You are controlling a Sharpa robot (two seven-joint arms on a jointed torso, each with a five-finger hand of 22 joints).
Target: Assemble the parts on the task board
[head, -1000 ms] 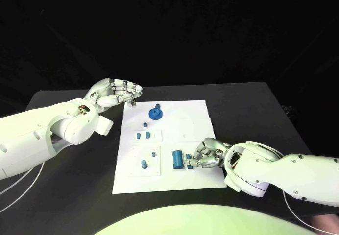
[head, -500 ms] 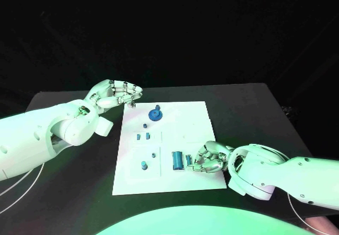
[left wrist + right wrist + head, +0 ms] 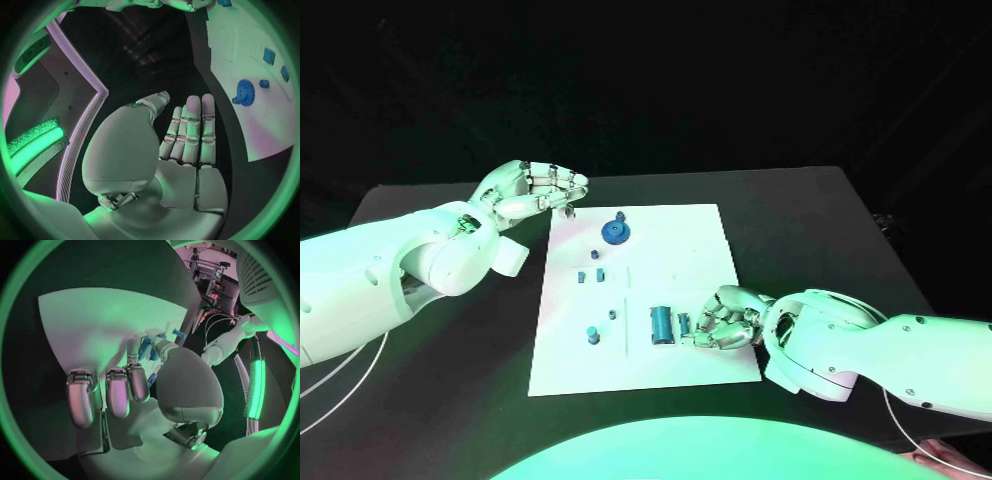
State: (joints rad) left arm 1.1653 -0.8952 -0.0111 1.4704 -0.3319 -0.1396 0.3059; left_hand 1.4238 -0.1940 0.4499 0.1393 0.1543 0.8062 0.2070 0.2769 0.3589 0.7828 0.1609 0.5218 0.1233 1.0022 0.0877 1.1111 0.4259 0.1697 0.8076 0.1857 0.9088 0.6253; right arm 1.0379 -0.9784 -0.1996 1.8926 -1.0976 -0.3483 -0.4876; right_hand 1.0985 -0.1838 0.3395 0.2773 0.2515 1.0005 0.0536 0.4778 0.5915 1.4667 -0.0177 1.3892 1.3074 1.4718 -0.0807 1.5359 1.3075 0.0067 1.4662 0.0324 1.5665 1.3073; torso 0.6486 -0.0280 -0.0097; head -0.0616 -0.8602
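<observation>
The task board [image 3: 646, 300] lies flat in the middle of the black table [image 3: 819, 230], and the blue parts sit on it in small groups: a gear [image 3: 615, 231] near the far end, two small blocks [image 3: 590, 276] around mid-board, a short peg [image 3: 594, 336] toward the near left, and a cylinder [image 3: 661, 325] lying on its side at the near middle. Just beside that cylinder is a slim blue piece [image 3: 684, 324], and the right hand [image 3: 721, 318] rests over the board's near right part with its fingertips just beside this piece's near end; the right wrist view shows blue between the fingertips, but whether the piece is pinched, and how firmly, I cannot tell. The step in hand looks like picking up or seating this slim piece next to the cylinder. The next move likely calls for a steady pinch, keeping the piece upright, and aligning it with its slot without nudging the cylinder. The left hand [image 3: 531, 190] hovers off the board's far left corner, fingers curled loosely and holding nothing visible. No brand, label or writing can be read anywhere.
</observation>
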